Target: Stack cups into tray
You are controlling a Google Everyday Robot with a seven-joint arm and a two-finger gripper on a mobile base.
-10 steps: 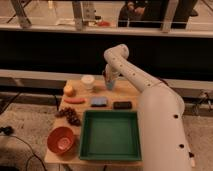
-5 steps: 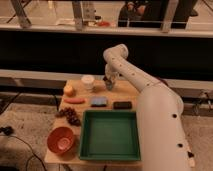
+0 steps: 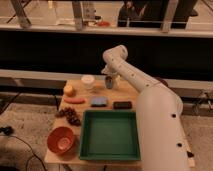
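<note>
Light-blue cup (image 3: 109,83) sits directly under gripper (image 3: 111,76), jaws open; green tray (image 3: 110,137) well apart, toward camera.

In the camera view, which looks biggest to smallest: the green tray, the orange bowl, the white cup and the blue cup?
1. green tray
2. orange bowl
3. white cup
4. blue cup: both cups sit farther back.
The pincer is right over the blue cup.
</note>
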